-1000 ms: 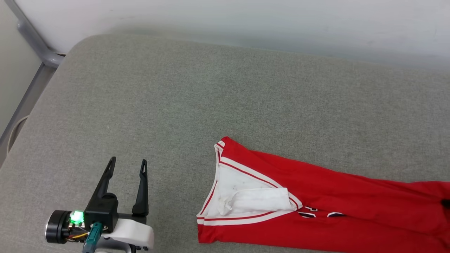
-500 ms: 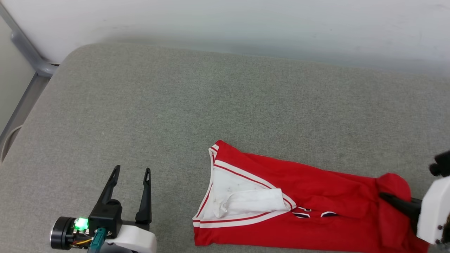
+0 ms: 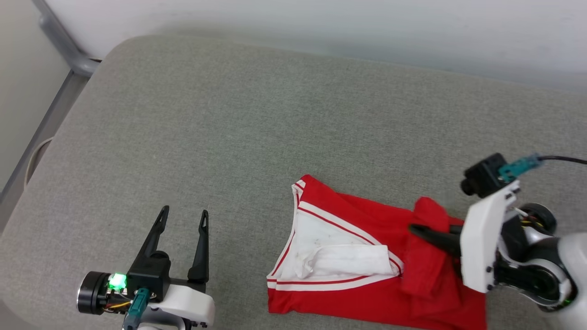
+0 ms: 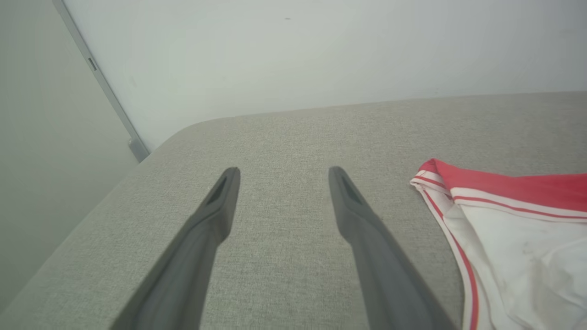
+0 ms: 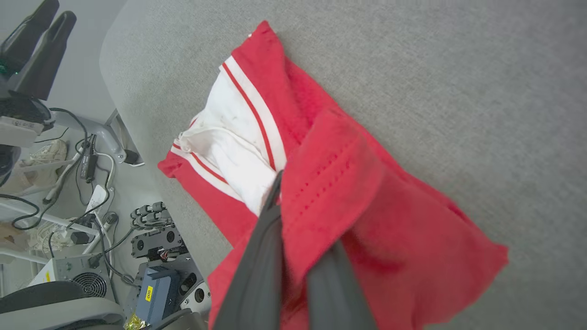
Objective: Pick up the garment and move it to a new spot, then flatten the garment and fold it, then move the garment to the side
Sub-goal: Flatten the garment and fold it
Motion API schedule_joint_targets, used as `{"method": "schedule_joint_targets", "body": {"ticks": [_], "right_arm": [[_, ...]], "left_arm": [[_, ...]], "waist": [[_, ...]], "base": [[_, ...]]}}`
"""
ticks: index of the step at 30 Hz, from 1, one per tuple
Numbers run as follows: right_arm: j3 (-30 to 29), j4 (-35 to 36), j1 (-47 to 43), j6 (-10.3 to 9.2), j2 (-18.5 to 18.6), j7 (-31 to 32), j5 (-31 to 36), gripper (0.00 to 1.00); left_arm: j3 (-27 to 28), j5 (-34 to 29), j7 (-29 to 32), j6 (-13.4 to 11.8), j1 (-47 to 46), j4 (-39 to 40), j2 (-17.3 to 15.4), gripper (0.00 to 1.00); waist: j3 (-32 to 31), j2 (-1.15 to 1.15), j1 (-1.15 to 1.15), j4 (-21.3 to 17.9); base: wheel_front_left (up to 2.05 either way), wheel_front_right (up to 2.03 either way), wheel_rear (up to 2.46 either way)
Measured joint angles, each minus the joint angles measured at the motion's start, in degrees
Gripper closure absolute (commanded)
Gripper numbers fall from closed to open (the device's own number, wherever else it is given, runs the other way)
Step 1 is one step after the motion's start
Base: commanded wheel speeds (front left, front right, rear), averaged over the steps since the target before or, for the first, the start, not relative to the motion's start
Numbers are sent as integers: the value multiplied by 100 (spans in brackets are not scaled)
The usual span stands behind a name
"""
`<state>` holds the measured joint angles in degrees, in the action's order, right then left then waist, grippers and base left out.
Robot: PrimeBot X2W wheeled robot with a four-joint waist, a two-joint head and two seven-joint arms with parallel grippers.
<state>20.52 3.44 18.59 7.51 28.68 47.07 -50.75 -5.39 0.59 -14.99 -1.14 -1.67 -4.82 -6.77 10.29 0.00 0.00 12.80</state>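
You have one garment (image 3: 367, 220) to count, a single red jersey with one white sleeve (image 3: 344, 263) showing on it. There are two grippers: the left gripper (image 3: 184, 211) well off the garment's left side, and the right gripper (image 3: 415, 229) at the garment's right end. Each has two dark fingers (image 3: 153, 233), so four in all. One grey padded surface (image 3: 229, 114) lies under the garment. One grey metal bar (image 3: 69, 46) stands far beyond the garment's left. Below the garment in the right wrist view, count one grey box with a fan grille (image 5: 69, 279) and one blue box (image 5: 158, 288). The cables there are too tangled to count.
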Motion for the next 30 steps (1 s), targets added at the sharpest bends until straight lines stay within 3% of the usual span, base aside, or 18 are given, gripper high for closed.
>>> {"method": "schedule_joint_targets", "body": {"ticks": [7,18,27,28,29,30], "right_arm": [[812,-444,787,0,-369,-141,98,100],[1696,-1847,1727,0,-878,-704,198,100],[2308,-2730,2020,2,-980,-972,267,98],[2321,-2770,2021,2,-996,-1042,241,58],[2348,-2780,2021,2,-996,-1114,218,0],[2370,-2764,2020,2,-983,-1233,191,0]], "left_arm": [[-83,-1,0,15,-137,-32,48,0],[-190,3,0,40,-366,-69,163,0],[-211,9,0,13,-444,-85,203,0],[-202,9,0,11,-444,-89,203,0],[-198,8,0,10,-444,-97,203,0],[-196,7,0,10,-443,-107,202,0]], "waist": [[167,0,0,202],[445,0,0,479],[594,0,0,545],[583,0,0,531],[564,0,0,513],[536,0,0,496]], "base": [[0,0,0],[0,0,0],[0,0,0],[0,0,0],[0,0,0],[0,0,0]]}}
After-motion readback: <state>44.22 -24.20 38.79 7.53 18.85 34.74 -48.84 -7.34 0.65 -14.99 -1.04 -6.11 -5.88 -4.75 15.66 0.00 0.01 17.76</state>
